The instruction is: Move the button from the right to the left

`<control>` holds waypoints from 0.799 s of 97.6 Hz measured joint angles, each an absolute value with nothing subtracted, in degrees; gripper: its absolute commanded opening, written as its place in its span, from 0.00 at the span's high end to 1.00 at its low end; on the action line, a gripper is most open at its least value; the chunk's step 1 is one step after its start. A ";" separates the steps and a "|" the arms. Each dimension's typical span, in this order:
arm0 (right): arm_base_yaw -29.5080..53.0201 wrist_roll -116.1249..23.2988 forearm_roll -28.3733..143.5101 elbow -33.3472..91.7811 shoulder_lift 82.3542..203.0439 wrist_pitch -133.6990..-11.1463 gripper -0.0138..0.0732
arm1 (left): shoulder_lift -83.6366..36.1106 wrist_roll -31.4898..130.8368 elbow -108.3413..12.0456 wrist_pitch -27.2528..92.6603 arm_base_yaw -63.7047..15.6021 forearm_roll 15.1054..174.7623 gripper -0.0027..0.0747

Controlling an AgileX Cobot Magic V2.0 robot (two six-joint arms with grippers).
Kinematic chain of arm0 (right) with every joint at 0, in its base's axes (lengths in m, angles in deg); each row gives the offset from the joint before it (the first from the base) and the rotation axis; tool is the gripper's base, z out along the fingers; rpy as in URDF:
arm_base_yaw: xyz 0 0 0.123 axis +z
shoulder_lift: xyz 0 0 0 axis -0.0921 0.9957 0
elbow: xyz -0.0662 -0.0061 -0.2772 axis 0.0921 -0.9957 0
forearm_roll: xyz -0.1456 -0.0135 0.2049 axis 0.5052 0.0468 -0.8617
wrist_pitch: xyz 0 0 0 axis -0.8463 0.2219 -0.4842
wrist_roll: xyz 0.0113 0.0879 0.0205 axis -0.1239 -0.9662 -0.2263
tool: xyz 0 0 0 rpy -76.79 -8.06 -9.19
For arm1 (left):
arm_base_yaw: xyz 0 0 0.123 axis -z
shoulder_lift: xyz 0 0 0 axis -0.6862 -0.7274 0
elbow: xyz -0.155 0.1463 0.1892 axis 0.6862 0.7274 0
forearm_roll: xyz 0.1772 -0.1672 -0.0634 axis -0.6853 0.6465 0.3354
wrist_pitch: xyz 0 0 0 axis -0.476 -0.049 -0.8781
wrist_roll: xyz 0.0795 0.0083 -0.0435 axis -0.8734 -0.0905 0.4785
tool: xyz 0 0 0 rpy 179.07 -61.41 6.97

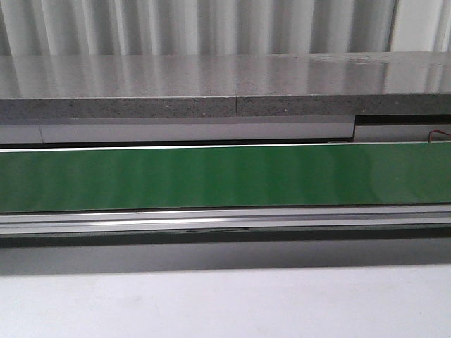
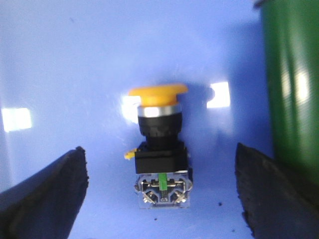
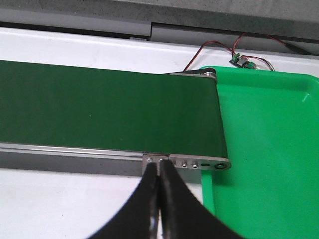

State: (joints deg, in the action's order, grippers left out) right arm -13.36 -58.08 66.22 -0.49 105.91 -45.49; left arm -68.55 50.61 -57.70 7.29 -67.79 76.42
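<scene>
Conveyor belt between counter and table, button between spread fingers

In the front view the conveyor belt [image 1: 225, 176] crosses mid-frame, a stone counter [image 1: 225, 88] above it, the table [image 1: 225, 303] along the bottom. In the left wrist view the button [image 2: 160, 149] sits at centre, between the left gripper [image 2: 160, 199] fingers at the lower corners. In the right wrist view a tray [image 3: 269, 149] fills the right side against the belt's end, with a small circuit board [image 3: 242, 60] at upper right.

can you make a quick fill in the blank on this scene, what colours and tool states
1. The push-button switch has a round ____ cap.
2. It lies on a ____ surface.
3. The left tool is ____ around it.
4. The right tool, above the green conveyor belt edge, is ____.

Missing words: yellow-orange; blue; open; shut
</scene>
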 measured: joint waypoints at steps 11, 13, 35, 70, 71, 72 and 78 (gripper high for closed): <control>-13.36 -58.08 66.22 -0.49 105.91 -45.49 0.92 | -64.95 50.61 -57.70 7.40 -67.79 78.89 0.22; -13.36 -58.08 66.22 -0.49 105.91 -45.49 0.92 | -64.26 50.61 -57.70 7.40 -67.79 79.39 0.22; -13.36 -58.08 66.22 -0.49 105.91 -45.49 0.92 | -56.81 50.71 -57.70 7.29 -67.65 84.99 0.22; -13.36 -58.08 66.22 -0.49 105.91 -45.49 0.92 | -40.77 50.81 -53.90 7.71 -60.17 89.63 0.22; -13.36 -58.08 66.22 -0.49 105.91 -45.49 0.92 | -39.99 50.81 -53.49 7.76 -59.75 89.60 0.22; -13.36 -58.08 66.22 -0.49 105.91 -45.49 0.92 | -39.60 50.81 -53.28 7.96 -59.54 89.83 0.22; -13.36 -58.08 66.22 -0.49 105.91 -45.49 0.92 | -35.94 50.81 -51.22 9.08 -57.79 90.43 0.22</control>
State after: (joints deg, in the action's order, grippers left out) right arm -13.36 -58.08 66.22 -0.49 105.91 -45.49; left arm -35.94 50.81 -51.22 9.08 -57.79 90.43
